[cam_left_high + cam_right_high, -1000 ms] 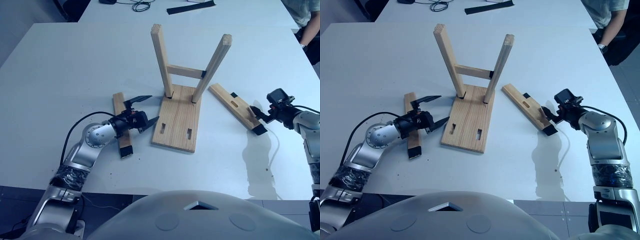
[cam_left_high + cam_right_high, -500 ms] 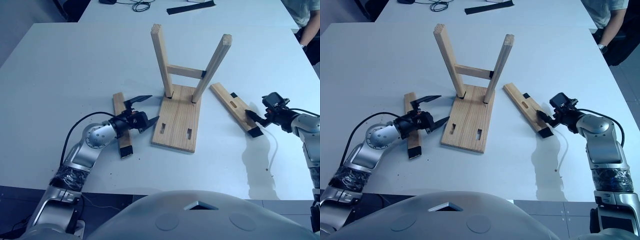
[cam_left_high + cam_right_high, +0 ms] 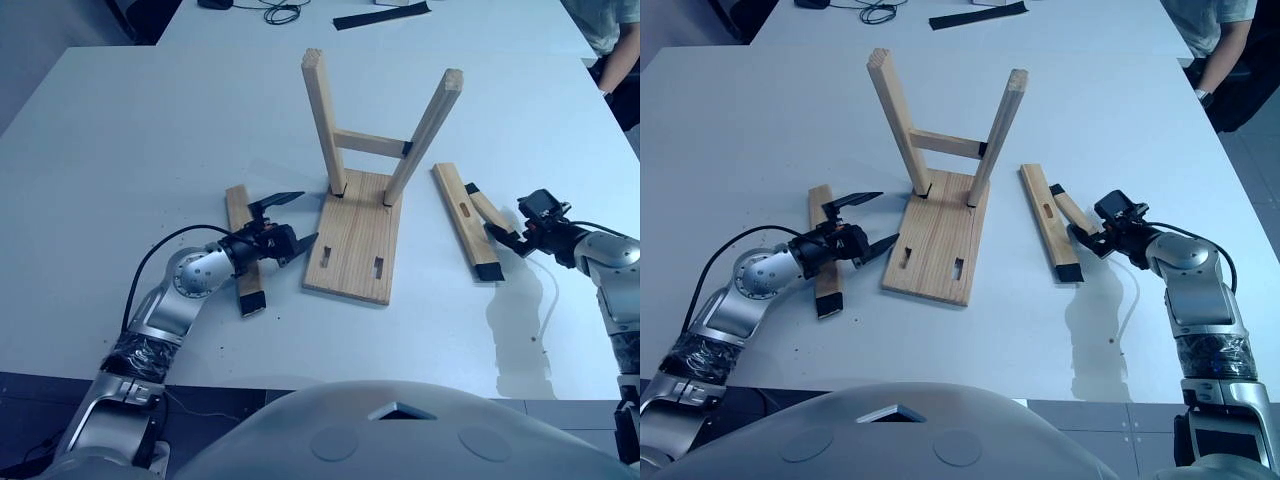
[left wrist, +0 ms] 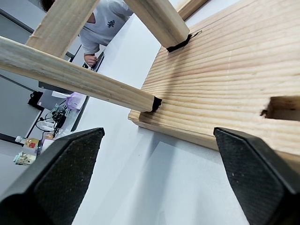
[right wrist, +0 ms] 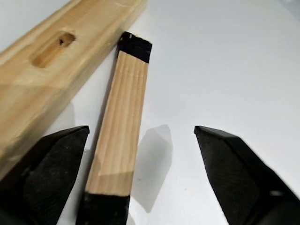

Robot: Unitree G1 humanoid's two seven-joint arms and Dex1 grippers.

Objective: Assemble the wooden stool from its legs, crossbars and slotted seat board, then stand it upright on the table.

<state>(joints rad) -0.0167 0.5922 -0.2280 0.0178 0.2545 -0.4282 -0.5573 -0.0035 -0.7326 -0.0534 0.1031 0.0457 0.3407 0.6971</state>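
Jaws open on both arms; right gripper [image 3: 1087, 240] straddles the crossbar [image 5: 119, 136], where an off-centre close could skid it into the loose leg [image 5: 47, 79].

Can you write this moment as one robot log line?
progress: two wooden legs upright in slotted seat board | left gripper: open beside board | right gripper: open at short black-tipped wooden crossbar

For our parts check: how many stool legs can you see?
4. Two upright legs stand slotted in the seat board; a left flat leg and a right flat leg lie beside it.
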